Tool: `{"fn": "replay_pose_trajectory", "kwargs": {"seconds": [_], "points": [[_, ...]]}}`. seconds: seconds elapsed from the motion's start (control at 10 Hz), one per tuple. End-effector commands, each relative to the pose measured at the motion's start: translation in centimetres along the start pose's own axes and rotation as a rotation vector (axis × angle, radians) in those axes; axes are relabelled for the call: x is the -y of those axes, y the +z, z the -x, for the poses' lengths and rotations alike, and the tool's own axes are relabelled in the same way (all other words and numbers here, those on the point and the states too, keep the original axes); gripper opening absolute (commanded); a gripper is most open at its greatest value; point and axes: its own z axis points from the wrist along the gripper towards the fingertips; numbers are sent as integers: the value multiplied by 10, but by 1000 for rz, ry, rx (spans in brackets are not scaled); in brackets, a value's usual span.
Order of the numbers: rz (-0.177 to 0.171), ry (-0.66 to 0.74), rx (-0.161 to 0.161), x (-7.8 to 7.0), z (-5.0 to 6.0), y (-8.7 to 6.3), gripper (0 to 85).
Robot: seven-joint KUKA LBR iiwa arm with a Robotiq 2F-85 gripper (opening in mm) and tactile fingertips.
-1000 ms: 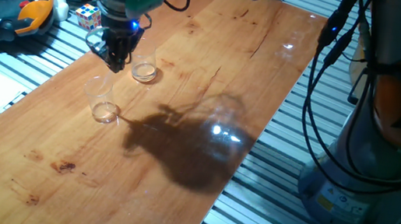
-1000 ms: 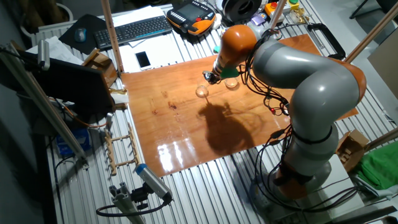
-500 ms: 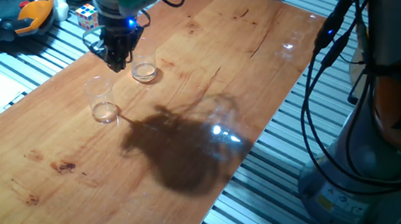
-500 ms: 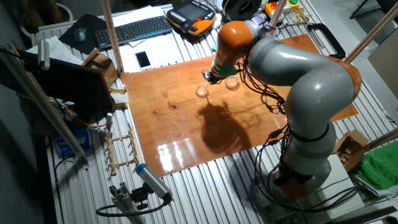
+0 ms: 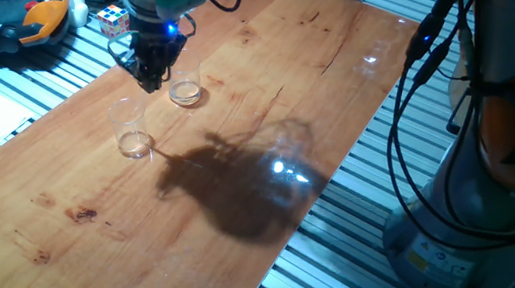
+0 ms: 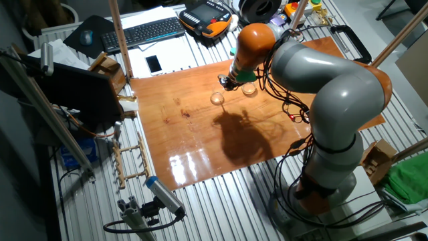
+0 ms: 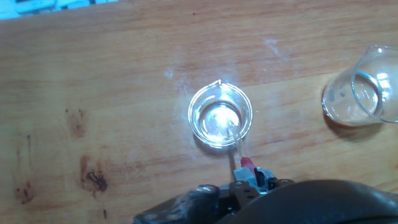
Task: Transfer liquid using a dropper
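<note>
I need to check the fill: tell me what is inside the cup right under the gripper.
The cup holds shallow clear liquid, with the dropper tip reaching over its rim. Whether the tip touches the liquid cannot be seen.

One fixed view: set high at table (image 5: 276,86) long side, close, angled down across wood top. Other fixed view: set higher, farther, same side, whole arm seen. Hand view: aimed straight down, very close. Both cups (image 7: 221,116) shared by all 3.

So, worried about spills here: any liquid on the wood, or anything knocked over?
Nothing stands out. Both clear cups stand upright on the wooden table, no puddle shows around them, and the dropper reaches from the gripper into the nearer cup.
</note>
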Motion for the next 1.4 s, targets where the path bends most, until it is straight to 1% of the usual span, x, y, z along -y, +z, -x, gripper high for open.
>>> {"fn": "replay_pose_trajectory", "kwargs": {"seconds": [0.0, 0.2, 0.3, 0.4, 0.6, 0.8, 1.0, 1.3], "points": [[-3, 2, 0, 0, -1, 0, 10], [-12, 20, -10, 1, -1, -21, 10], [-15, 30, -7, 3, -1, -32, 10], [-5, 45, -1, 6, -1, -40, 10], [2, 54, 0, 15, -1, -52, 10], [-13, 68, 3, 27, 2, -62, 10], [-23, 96, -1, 42, 5, -65, 10], [-24, 122, -4, 67, 11, -69, 10]]}}
